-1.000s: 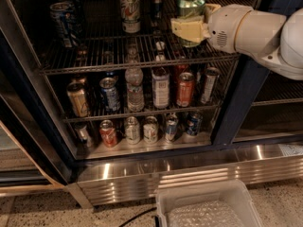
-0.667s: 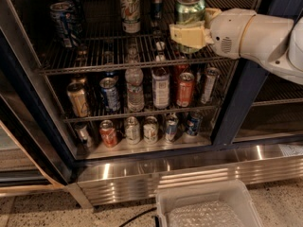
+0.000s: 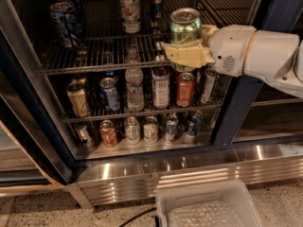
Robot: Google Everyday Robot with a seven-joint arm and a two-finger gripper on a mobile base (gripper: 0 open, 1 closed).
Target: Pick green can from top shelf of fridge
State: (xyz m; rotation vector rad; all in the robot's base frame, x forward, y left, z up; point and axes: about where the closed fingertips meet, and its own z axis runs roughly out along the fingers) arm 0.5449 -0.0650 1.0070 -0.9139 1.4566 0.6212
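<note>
The green can is shiny green with a silver lid and is held upright just past the front right edge of the top shelf, a grey wire rack in the fridge. My gripper reaches in from the right on a white arm. Its yellowish fingers are closed around the can's lower half. The can is clear of the rack.
On the top shelf stand blue-and-white striped cans at the left and a whitish can with a green and red label behind. Lower racks hold bottles and cans. A dark blue door frame is at the right. A white bin sits on the floor.
My gripper and the green can have shifted outward, past the shelf's front edge. The other cans have not moved.
</note>
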